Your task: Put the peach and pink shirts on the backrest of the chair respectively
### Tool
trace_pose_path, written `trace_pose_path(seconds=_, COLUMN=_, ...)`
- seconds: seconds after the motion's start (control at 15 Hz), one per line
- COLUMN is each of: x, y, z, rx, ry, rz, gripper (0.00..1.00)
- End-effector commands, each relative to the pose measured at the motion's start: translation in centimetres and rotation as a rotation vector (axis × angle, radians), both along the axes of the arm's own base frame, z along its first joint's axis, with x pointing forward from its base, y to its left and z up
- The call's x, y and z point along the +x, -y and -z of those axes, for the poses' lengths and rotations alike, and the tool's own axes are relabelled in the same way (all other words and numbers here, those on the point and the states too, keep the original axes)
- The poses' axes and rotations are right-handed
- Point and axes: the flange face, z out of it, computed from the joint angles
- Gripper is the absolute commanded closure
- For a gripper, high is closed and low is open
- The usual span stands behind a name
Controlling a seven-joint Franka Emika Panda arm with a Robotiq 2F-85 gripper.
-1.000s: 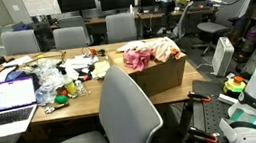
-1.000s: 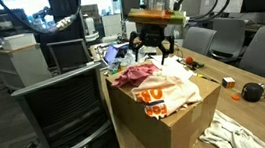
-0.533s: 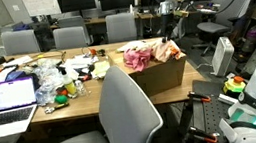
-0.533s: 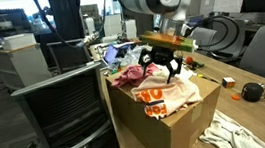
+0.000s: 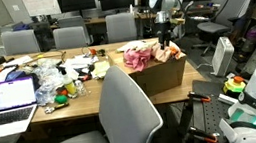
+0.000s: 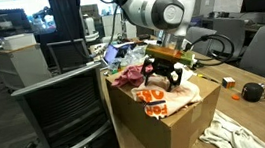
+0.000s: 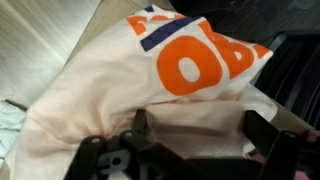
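In an exterior view, the hand [image 5: 168, 44] hangs low over the closed box [image 5: 159, 74] on the surface [image 5: 82, 100], its jaws spread wide and holding nothing. The peach shirt [image 5: 166, 49] and pink shirt [image 5: 136, 53] lie heaped on the box. The chair [image 5: 115, 124] stands just beside the box, and its backrest [image 5: 125, 107] is bare. Judgement: the first pick is not yet made and neither shirt is placed yet. In an exterior view from the opposite side, the hand [image 6: 168, 75] sits right at the pile, over the peach shirt [image 6: 167, 96]; the pink shirt [image 6: 131, 76] lies beside it, toward the box's far edge. Contact cannot be confirmed. In the wrist view, the fingers [image 7: 141, 128] straddle a fold of peach cloth bearing orange lettering, with nothing pinched between them. The next move appears to call for a short further descent, closing on a good bunch of the peach shirt alone, then lifting it clear of the box toward the backrest. Against the frames of a second ago, the hand has come down from well above the box to the pile. The jaws remain unclenched and the shirts look undisturbed.
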Motion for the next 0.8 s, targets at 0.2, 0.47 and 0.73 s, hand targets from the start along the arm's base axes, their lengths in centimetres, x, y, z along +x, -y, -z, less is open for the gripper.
trace_pose_path(seconds=0.2, x=0.6, y=0.5, z=3.7, rx=0.032, ry=-0.066, rz=0.057, gripper=0.00)
trace_pose_path(seconds=0.47, x=1.0, y=-0.1, z=4.9, rx=0.052, ry=-0.075, rz=0.068, gripper=0.00)
trace_pose_path(seconds=0.73, x=0.8, y=-0.2, z=4.4, rx=0.063, ry=-0.060, rz=0.077, gripper=0.30)
